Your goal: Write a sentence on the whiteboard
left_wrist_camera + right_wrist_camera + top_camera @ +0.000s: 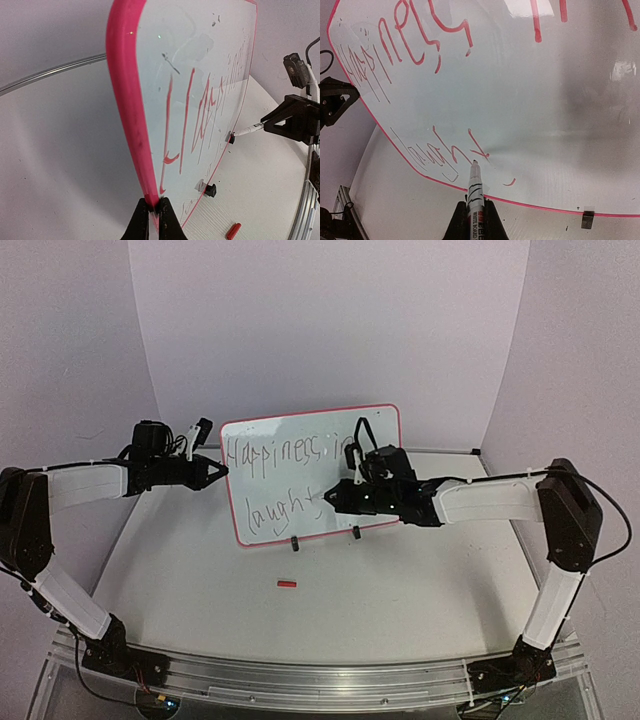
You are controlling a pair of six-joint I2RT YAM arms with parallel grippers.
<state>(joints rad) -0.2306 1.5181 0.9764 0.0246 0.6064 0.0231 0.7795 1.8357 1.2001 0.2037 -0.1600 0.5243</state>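
Note:
The whiteboard [300, 483] stands upright on small black feet at mid-table, its red frame facing me. The sentence [290, 452] reads "Happiness in" on the top line, with "laught" below it. My left gripper [222, 471] is shut on the board's left frame edge [131, 100], pinched between its fingertips [155, 207]. My right gripper [475, 220] is shut on a white marker [475, 192]. The marker's tip rests on the board just beside the last written letter of the sentence [445, 152]. From above, the right gripper [335, 496] sits in front of the board's lower middle.
A small red marker cap [287, 583] lies on the table in front of the board, also visible as the cap [233, 231] in the left wrist view. A black foot [587, 219] clips the board's lower edge. White walls enclose the table's back and sides.

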